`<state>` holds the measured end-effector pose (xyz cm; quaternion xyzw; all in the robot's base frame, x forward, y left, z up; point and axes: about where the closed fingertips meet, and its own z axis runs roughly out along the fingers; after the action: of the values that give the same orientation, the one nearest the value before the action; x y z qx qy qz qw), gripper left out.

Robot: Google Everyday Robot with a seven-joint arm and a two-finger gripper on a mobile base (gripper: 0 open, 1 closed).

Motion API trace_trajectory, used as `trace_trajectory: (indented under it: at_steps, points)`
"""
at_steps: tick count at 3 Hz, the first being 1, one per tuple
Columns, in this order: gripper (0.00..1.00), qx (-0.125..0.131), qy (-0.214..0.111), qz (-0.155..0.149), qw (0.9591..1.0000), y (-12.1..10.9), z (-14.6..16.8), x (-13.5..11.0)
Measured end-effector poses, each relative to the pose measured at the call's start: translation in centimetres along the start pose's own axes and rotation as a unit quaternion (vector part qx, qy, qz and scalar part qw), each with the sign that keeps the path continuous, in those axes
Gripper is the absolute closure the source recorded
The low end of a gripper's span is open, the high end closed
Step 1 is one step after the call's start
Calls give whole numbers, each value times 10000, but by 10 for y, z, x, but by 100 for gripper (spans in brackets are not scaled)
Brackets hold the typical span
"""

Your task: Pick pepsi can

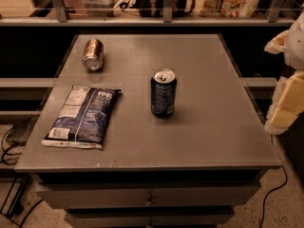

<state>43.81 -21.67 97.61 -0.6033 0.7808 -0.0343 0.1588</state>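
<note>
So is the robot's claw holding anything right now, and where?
Nothing. The claw is off by the right edge of the table, apart from the pepsi can, which stands alone mid-table.

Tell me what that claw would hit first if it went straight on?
Hard to say: the claw, at the picture's right edge, seems to point downward, so probably the table rim, not the pepsi can.

Pepsi can (163, 93): dark navy side, small pale print, silver top. Second can (93, 54): brownish-gold, metallic sheen. Snack bag (81, 116): blue and white, pale label panels. Bench (213, 127): dull grey. Hand (287, 101), at right edge: cream-white, pale yellow.
</note>
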Motion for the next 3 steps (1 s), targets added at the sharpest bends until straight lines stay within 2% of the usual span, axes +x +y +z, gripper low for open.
trace_trajectory:
  at_steps: [1, 2, 3]
  points:
    - [0, 18, -10, -4, 10000, -1, 0, 0]
    - [0, -366, -1297, -325, 9903, -5, 25, -42]
    - [0, -457, -1576, -393, 9857, -6, 30, -51]
